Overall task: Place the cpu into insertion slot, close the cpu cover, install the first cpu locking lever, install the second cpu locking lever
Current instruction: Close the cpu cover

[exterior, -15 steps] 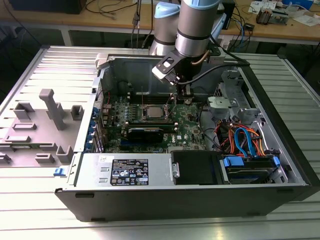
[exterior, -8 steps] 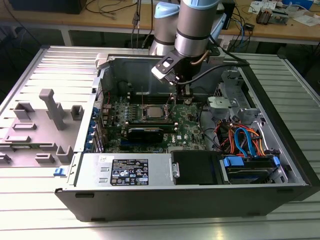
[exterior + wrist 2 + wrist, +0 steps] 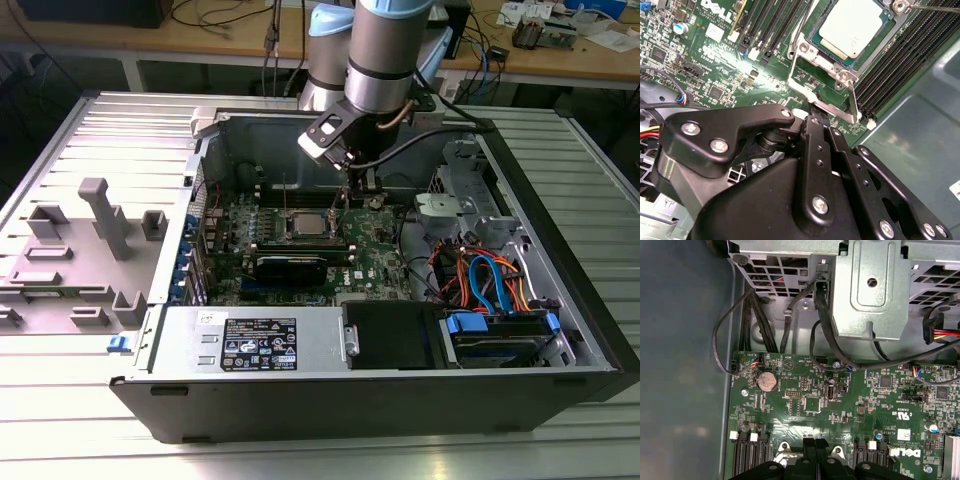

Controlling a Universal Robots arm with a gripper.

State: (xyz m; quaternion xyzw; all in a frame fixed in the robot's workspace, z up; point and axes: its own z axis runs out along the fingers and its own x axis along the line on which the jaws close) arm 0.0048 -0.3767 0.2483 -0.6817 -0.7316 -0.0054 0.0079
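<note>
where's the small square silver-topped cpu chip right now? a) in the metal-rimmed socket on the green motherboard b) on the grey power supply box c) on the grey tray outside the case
a, the second wrist view shows the silver-topped cpu chip lying flat inside the square metal-rimmed socket on the green motherboard

A ribbed silver aluminium table (image 3: 70, 430) spans the exterior view. On it, from centre to right, an open black metal computer case (image 3: 330, 405) lies on its side. Grey upright plastic blocks (image 3: 100, 215) stand at left.

Silver cpu (image 3: 852, 27) in insertion slot (image 3: 807, 52)
</note>
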